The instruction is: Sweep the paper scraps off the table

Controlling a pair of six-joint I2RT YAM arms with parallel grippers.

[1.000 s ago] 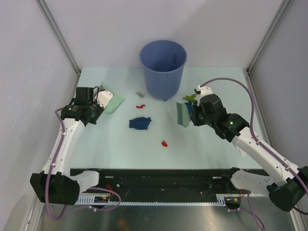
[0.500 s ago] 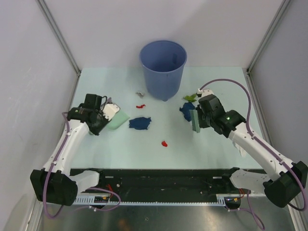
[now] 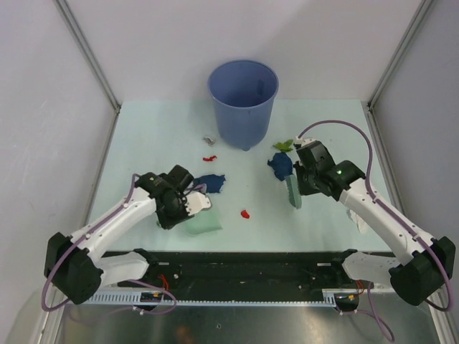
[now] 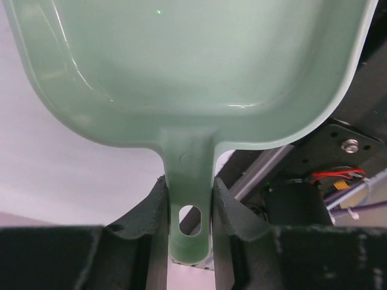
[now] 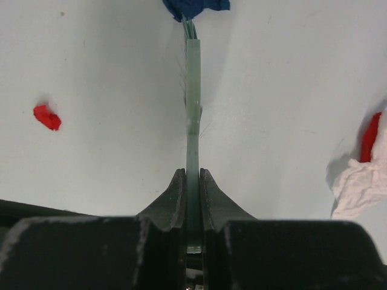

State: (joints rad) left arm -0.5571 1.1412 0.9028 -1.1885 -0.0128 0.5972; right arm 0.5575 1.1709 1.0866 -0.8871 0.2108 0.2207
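While the left arm has swung the dustpan [image 3: 204,222] from the bench's [image 3: 143,129] far-left side to its near edge, the right arm has drawn the brush [image 3: 294,190] away from the bucket [image 3: 244,93]. The left jaws clench the dustpan's handle and the right jaws pinch the brush's spine. Between them lie paper scraps [image 3: 209,183]: a red one [image 3: 245,213] just right of the dustpan, a dark blue one [image 5: 196,7] at the brush's far tip.

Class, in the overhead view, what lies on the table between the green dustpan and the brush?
A small red paper scrap lies between the dustpan and the brush, touching neither. The top external view shows it.
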